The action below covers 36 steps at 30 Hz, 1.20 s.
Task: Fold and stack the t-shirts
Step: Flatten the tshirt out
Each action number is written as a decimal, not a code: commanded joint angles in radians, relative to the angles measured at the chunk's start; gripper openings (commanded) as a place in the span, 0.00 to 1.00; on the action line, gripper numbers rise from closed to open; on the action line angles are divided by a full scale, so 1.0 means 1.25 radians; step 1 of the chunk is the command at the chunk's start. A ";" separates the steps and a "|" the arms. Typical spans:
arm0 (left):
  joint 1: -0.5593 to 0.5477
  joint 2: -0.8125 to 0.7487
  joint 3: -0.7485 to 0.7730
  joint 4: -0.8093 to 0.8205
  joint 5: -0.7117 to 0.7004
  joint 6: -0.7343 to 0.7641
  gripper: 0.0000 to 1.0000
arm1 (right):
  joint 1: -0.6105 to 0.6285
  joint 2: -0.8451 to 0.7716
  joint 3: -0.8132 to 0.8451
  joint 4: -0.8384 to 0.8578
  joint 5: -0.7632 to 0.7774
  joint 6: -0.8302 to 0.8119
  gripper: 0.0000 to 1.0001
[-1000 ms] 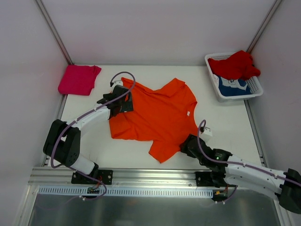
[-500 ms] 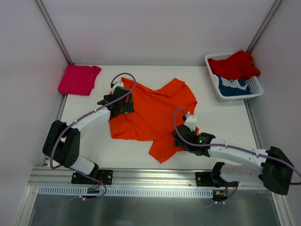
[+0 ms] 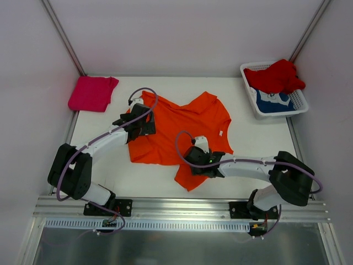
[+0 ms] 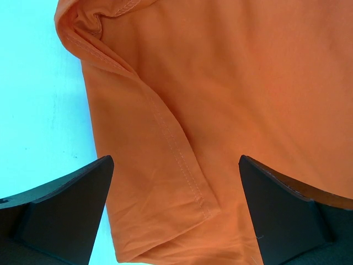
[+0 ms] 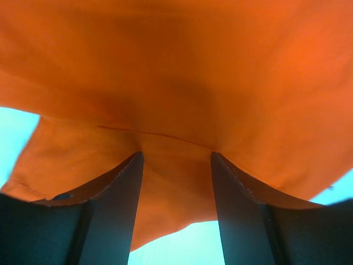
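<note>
At the far left corner the pink shirt (image 3: pixel 92 93) lies folded. The orange shirt (image 3: pixel 182 130) lies flat mid-table, unfolded, with the left gripper (image 4: pixel 175 160) wide open over its edge and the right gripper (image 5: pixel 175 157) parted at its near hem. The red shirt (image 3: pixel 276 75) and blue shirt (image 3: pixel 274 102) sit in the basket (image 3: pixel 298 110).

White basket (image 3: pixel 298 101) on table (image 3: pixel 265 141)

blue t-shirt (image 3: pixel 274 104) mostly hidden under the red t-shirt (image 3: pixel 274 77), its white print too small to read, orange t-shirt (image 3: pixel 182 130) cut off by both wrist views' edges, partly covered by right end effector (image 3: pixel 194 159)
</note>
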 commanded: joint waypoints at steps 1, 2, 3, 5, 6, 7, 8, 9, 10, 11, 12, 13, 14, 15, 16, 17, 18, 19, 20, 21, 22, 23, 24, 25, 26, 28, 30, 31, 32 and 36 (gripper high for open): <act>-0.009 -0.027 -0.007 0.004 0.002 -0.018 0.99 | 0.021 0.042 0.005 0.025 -0.022 0.004 0.56; -0.010 -0.028 -0.008 0.004 0.003 -0.018 0.99 | 0.025 0.048 0.003 0.026 -0.022 0.009 0.56; -0.010 -0.030 -0.008 0.005 0.003 -0.018 0.99 | 0.029 0.055 0.001 0.027 -0.021 0.014 0.56; -0.010 -0.032 -0.009 0.004 0.002 -0.019 0.99 | 0.034 0.059 -0.008 0.025 -0.020 0.026 0.56; -0.010 -0.032 -0.008 0.004 0.003 -0.019 0.99 | 0.036 0.059 -0.011 0.023 -0.020 0.031 0.56; -0.011 -0.030 -0.008 0.004 0.003 -0.018 0.99 | 0.036 0.059 -0.016 0.020 -0.016 0.036 0.56; -0.010 -0.028 -0.008 0.005 0.002 -0.018 0.99 | 0.037 0.058 -0.025 0.010 -0.016 0.043 0.56; -0.010 -0.030 -0.008 0.005 0.002 -0.017 0.99 | 0.038 0.055 -0.029 0.005 -0.015 0.048 0.56; -0.011 -0.027 -0.008 0.004 0.003 -0.017 0.99 | 0.039 0.046 -0.033 -0.002 -0.009 0.052 0.56; -0.010 -0.027 -0.008 0.004 0.003 -0.017 0.99 | 0.041 0.038 -0.041 -0.024 -0.003 0.057 0.55; -0.010 -0.030 -0.008 0.004 0.003 -0.017 0.99 | 0.042 0.030 -0.043 -0.039 0.011 0.068 0.56; -0.011 -0.030 -0.008 0.004 0.003 -0.017 0.99 | 0.042 0.011 -0.046 -0.055 0.019 0.074 0.56; -0.010 -0.031 -0.007 0.004 0.002 -0.017 0.99 | 0.042 0.001 -0.047 -0.094 0.029 0.079 0.56; -0.010 -0.032 -0.007 0.004 0.002 -0.017 0.99 | 0.043 -0.010 -0.047 -0.116 0.050 0.092 0.56; -0.010 -0.032 -0.007 0.004 0.003 -0.017 0.99 | 0.042 -0.021 -0.048 -0.137 0.061 0.099 0.56; -0.010 -0.032 -0.007 0.005 0.003 -0.017 0.99 | 0.042 -0.047 -0.049 -0.176 0.071 0.106 0.56; -0.010 -0.033 -0.008 0.004 0.003 -0.015 0.99 | 0.043 -0.064 -0.054 -0.198 0.094 0.123 0.56; -0.010 -0.034 -0.008 0.005 0.003 -0.017 0.99 | 0.043 -0.094 -0.056 -0.242 0.105 0.134 0.56; -0.010 -0.034 -0.008 0.004 0.003 -0.015 0.99 | 0.042 -0.109 -0.058 -0.260 0.115 0.143 0.56; -0.010 -0.036 -0.009 0.004 0.005 -0.015 0.99 | 0.042 -0.125 -0.065 -0.275 0.130 0.159 0.56; -0.011 -0.037 -0.009 0.004 0.006 -0.015 0.99 | 0.041 -0.142 -0.069 -0.300 0.136 0.167 0.56; -0.010 -0.037 -0.009 0.004 0.007 -0.015 0.99 | 0.040 -0.171 -0.079 -0.309 0.146 0.172 0.56; -0.011 -0.037 -0.009 0.004 0.007 -0.015 0.99 | 0.039 -0.185 -0.083 -0.318 0.149 0.178 0.56; -0.011 -0.037 -0.009 0.004 0.011 -0.015 0.99 | 0.030 -0.197 -0.087 -0.337 0.152 0.187 0.56; -0.011 -0.038 -0.009 0.004 0.014 -0.015 0.99 | 0.027 -0.217 -0.090 -0.346 0.156 0.188 0.56; -0.013 -0.038 -0.011 0.004 0.024 -0.015 0.99 | 0.010 -0.235 -0.100 -0.368 0.169 0.193 0.57; -0.022 -0.041 -0.012 0.004 0.026 -0.015 0.99 | -0.007 -0.259 -0.107 -0.370 0.170 0.185 0.57; -0.027 -0.042 -0.017 0.003 0.027 -0.015 0.99 | -0.017 -0.265 -0.111 -0.370 0.170 0.176 0.57; -0.031 -0.043 -0.020 0.003 0.023 -0.020 0.99 | -0.019 -0.272 -0.110 -0.370 0.172 0.171 0.57; -0.055 -0.046 -0.040 0.003 0.027 -0.041 0.97 | -0.020 -0.263 -0.092 -0.368 0.173 0.158 0.57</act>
